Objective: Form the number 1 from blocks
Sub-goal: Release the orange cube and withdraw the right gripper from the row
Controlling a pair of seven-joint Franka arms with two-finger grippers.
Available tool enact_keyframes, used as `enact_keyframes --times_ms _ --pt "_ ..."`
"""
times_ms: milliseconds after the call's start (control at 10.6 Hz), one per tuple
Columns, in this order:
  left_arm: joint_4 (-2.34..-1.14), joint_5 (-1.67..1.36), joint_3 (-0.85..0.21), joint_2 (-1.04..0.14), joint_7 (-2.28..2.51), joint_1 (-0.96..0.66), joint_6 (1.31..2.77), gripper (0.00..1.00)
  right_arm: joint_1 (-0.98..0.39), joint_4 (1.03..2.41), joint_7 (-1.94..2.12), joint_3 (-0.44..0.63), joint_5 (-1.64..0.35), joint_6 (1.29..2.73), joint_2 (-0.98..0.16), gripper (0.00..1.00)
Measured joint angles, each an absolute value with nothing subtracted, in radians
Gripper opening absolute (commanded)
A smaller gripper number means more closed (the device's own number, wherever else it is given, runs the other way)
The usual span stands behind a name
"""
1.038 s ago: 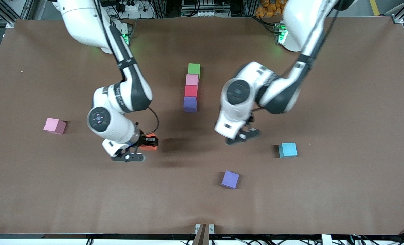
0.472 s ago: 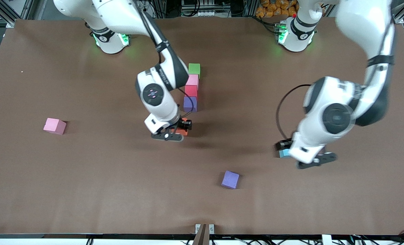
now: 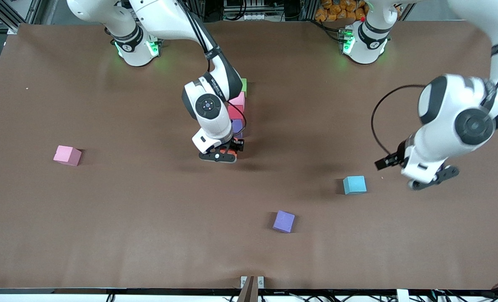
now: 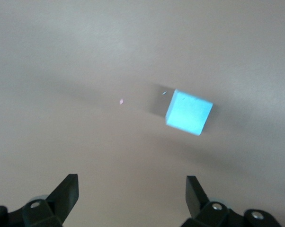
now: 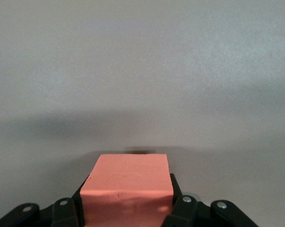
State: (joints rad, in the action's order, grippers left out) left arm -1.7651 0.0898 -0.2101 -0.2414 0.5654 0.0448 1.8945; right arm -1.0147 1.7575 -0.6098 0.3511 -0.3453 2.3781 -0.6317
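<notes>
A column of blocks runs toward the front camera: green [image 3: 244, 84], pink [image 3: 239, 100], red [image 3: 234, 112], purple [image 3: 237, 125]. My right gripper [image 3: 228, 152] is shut on an orange block [image 3: 224, 149], held just off the purple end of that column. In the right wrist view the orange block [image 5: 128, 184] fills the space between the fingers [image 5: 181, 208]. My left gripper [image 3: 431, 179] hangs open and empty above the table, beside the cyan block [image 3: 354, 184] toward the left arm's end. The left wrist view shows that cyan block [image 4: 189, 112] ahead of the spread fingers [image 4: 66, 191].
A loose purple block [image 3: 284, 221] lies nearer the front camera than the cyan one. A loose pink block [image 3: 67, 155] sits toward the right arm's end. The brown table cover [image 3: 148, 235] is bare elsewhere.
My right gripper carried the orange block from the open table to the purple end of the column. My left arm swung over the cyan block toward its own end of the table.
</notes>
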Motion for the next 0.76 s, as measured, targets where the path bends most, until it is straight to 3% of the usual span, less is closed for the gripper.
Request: enact_keyframes --times_ms 283,755 --pt "-1.88 0.078 -0.211 -0.06 0.436 0.063 1.895 1.0 -1.026 1.766 -0.616 0.351 -0.345 2.392 -0.633 0.0" --pt "-1.877 0.078 -0.188 0.014 0.195 0.06 1.874 1.0 -1.058 1.779 -0.637 0.35 -0.344 2.394 -0.639 0.0"
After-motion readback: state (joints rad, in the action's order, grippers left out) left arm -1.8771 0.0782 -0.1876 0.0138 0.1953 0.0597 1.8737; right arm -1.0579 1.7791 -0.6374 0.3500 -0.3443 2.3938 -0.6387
